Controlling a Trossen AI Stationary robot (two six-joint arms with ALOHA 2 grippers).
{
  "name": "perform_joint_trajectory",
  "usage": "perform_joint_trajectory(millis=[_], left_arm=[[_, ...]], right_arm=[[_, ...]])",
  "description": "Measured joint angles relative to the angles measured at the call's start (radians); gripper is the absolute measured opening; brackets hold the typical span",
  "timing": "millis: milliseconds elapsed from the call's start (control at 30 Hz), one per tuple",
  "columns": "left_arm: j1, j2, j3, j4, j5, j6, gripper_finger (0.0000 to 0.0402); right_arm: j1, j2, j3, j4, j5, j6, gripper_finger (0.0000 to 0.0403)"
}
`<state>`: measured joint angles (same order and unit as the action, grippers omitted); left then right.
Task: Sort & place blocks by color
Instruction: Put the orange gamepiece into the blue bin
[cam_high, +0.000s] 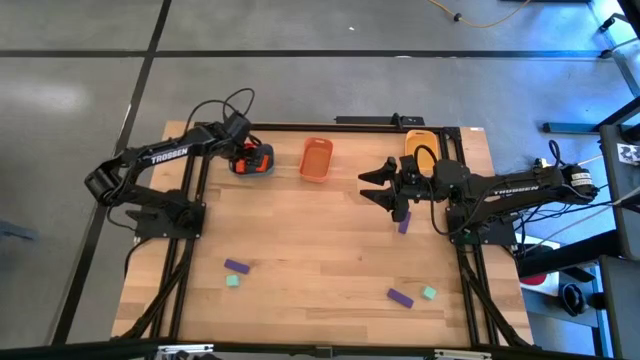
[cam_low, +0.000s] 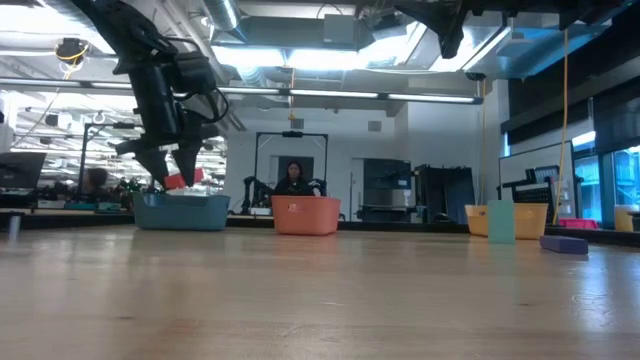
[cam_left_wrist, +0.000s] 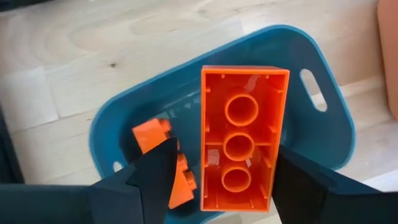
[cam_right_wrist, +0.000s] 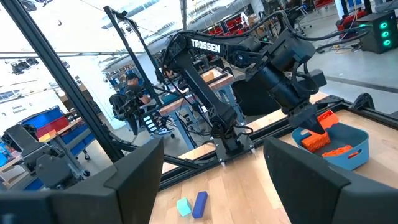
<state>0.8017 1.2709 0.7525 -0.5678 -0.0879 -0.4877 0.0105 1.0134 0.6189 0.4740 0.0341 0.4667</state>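
Observation:
My left gripper (cam_high: 250, 160) hangs over the blue-grey tray (cam_left_wrist: 323, 143) at the table's far left, shut on an orange-red brick (cam_left_wrist: 244, 124) whose hollow underside faces the wrist camera. Two more orange-red bricks (cam_left_wrist: 154, 134) lie in that tray. My right gripper (cam_high: 372, 186) waits open and level, above the table at the far right, with nothing between its fingers. A purple brick (cam_high: 404, 223) lies on the table under the right arm. Two purple bricks (cam_high: 236, 266) (cam_high: 400, 297) and two mint-green cubes (cam_high: 232, 281) (cam_high: 428, 293) lie near the front edge. My left gripper pinches the orange-red brick by its two long sides (cam_left_wrist: 273, 180), at the end nearer the wrist, between its two fingers (cam_left_wrist: 298, 183). The fingers slant down from above and lie across the brick. The brick hangs clear above the blue-grey tray (cam_low: 182, 210), its hollow side facing up.
An orange tray (cam_high: 316, 158) stands at the far middle and a yellow tray (cam_high: 420, 143) at the far right, behind my right gripper. The wooden table's middle (cam_high: 320, 235) is bare. A person (cam_low: 293, 180) sits in the room beyond the far edge.

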Motion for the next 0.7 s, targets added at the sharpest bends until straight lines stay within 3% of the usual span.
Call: perform_joint_trajectory(millis=[167, 467, 700], left_arm=[[0.003, 0.000, 0.000, 0.000, -0.015, 0.023, 0.0248], [0.003, 0.000, 0.000, 0.021, -0.053, 0.008, 0.0353], [0.000, -0.002, 0.000, 0.060, 0.000, -0.082, 0.0368]], right_arm=[[0.000, 0.000, 0.000, 0.000, 0.000, -0.002, 0.0280], [0.000, 0.000, 0.000, 0.000, 0.000, -0.004, 0.0280], [0.000, 0.000, 0.000, 0.000, 0.000, -0.001, 0.0280]])
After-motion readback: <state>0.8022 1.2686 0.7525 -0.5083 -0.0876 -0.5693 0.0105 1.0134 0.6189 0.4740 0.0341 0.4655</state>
